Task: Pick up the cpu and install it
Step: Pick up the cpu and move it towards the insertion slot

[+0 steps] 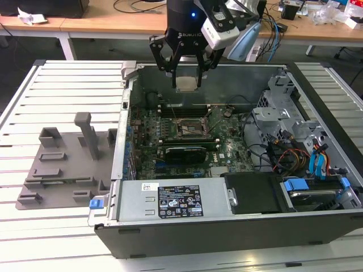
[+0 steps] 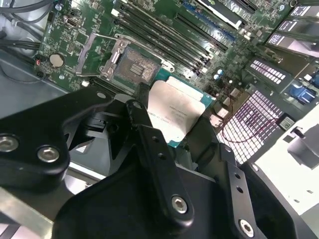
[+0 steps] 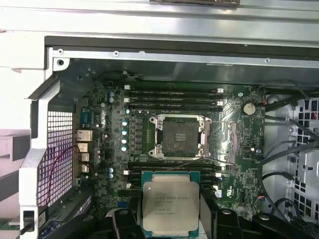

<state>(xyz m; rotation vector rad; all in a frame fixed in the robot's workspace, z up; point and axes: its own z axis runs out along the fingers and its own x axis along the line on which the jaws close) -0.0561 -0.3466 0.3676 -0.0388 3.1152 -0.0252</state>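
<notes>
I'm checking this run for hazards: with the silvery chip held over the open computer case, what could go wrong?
The black gripper holds the silvery square cpu by its edges; a slip could drop it onto the green motherboard. The dark square socket lies open; a tilted or offset landing might damage it. The thin wire lever beside it might snag the cpu.

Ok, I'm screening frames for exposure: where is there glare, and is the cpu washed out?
First wrist view: the case rim is blown out white, the cpu evenly lit. Second wrist view: the cpu shows a pale sheen on top, not washed out.
</notes>
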